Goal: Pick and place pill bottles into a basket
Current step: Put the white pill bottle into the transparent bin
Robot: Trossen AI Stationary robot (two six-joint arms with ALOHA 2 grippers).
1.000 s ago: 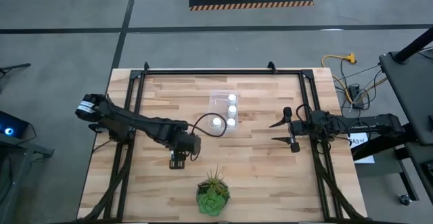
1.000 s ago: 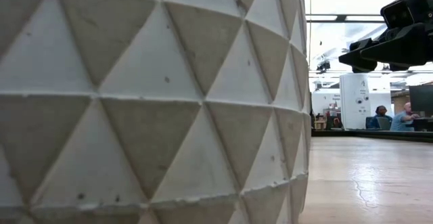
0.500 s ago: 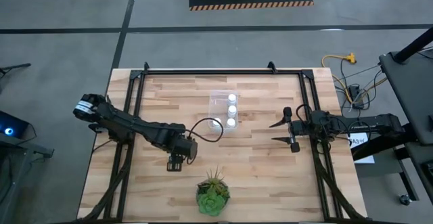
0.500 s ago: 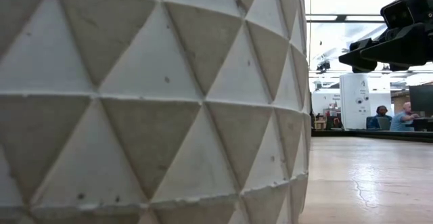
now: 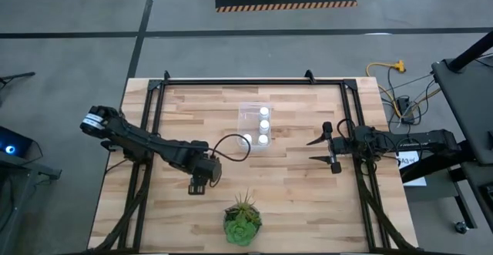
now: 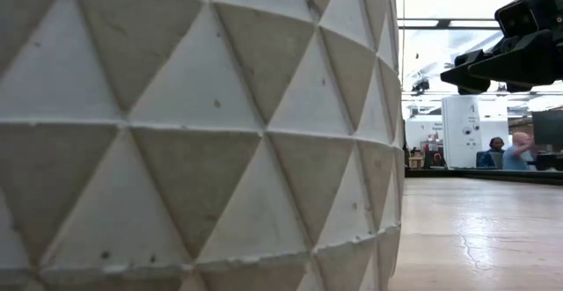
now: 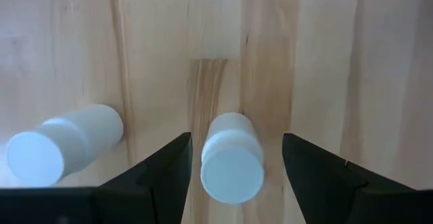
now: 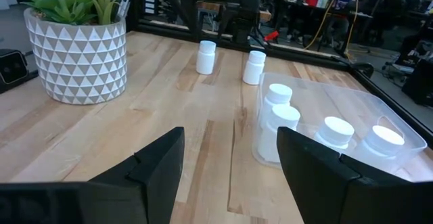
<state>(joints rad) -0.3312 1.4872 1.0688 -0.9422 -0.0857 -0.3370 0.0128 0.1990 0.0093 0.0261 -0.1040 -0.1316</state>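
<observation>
Two white pill bottles stand upright on the wooden table. In the left wrist view one bottle (image 7: 232, 160) is between my left gripper's (image 7: 233, 176) open fingers, with a gap on each side; the other bottle (image 7: 64, 143) is just beside it. Both also show in the right wrist view (image 8: 206, 57) (image 8: 254, 67). In the high view my left gripper (image 5: 197, 186) hides them. The clear basket (image 5: 250, 113) holds several bottles (image 5: 264, 124), also seen in the right wrist view (image 8: 336, 130). My right gripper (image 5: 317, 150) waits open and empty to the right of the basket.
A green spiky plant in a white triangle-patterned pot (image 5: 243, 223) stands at the table's near edge, close to my left gripper; the pot fills most of the low view (image 6: 193, 133). A black frame (image 5: 231, 82) borders the table. People sit in the room beyond.
My left gripper has moved a little toward the table's left and near edges, away from the basket, and now stands over the two loose bottles. My right arm has kept still.
</observation>
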